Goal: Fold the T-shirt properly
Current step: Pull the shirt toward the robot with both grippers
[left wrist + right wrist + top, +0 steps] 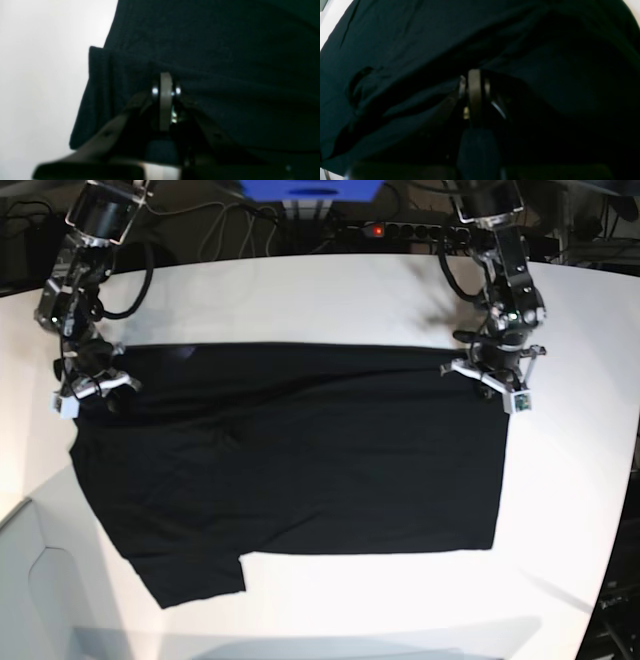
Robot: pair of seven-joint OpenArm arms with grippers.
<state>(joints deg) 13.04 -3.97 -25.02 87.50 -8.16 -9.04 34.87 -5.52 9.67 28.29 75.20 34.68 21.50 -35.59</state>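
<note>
The T-shirt [300, 480] lies spread over the middle of the white bench [300, 300], its long straight edge running parallel to the far edge of the bench and a short sleeve [195, 575] sticking out toward the near edge on the base view's left. The cloth is black and shows shallow wrinkles across its far half. Its far corners sit under the two arms, one toward the bench's far-left corner, one toward the far-right.

The left gripper [492, 372] is down on the shirt's far corner on the base view's right. In the left wrist view its fingers [166, 100] are drawn together with a ridge of black fabric bunched at their tips, the cloth's edge [82, 100] hanging beside them against the white bench top.

The right gripper [92, 383] is on the shirt's far corner on the base view's left. In the right wrist view its fingers [475, 97] are likewise closed up tight, dark cloth rising to meet them in folds, with a pucker [360, 80] in the fabric off to one side.

A power strip [400, 228] and cables lie beyond the bench's far edge
</note>
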